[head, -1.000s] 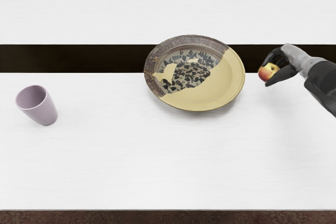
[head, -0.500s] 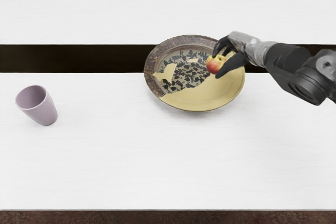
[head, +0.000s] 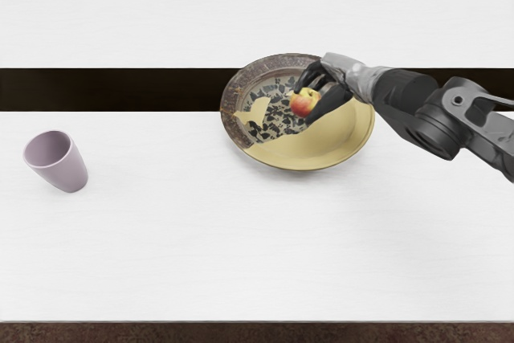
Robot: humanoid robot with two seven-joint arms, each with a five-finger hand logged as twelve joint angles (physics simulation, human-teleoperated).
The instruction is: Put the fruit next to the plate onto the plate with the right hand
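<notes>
A small red and yellow fruit [head: 303, 103] is held over the middle of the plate [head: 345, 138], a round dish with a yellow glaze, a dark speckled centre and a brown rim. My right hand [head: 315, 94] is shut on the fruit, dark fingers curled around it from above and from the right. Its arm [head: 434, 114] reaches in from the right edge across the plate's right side. Whether the fruit touches the plate I cannot tell. The left arm is out of view.
A lilac cup [head: 56, 161] stands tilted on the white table [head: 241, 238] at the far left. A dark gap [head: 112, 89] runs across between the near table and the white surface behind it.
The right hand has carried the fruit leftward, from beside the plate's right rim to over the plate's centre. The arm now stretches farther into view. Cup and plate have not moved.
</notes>
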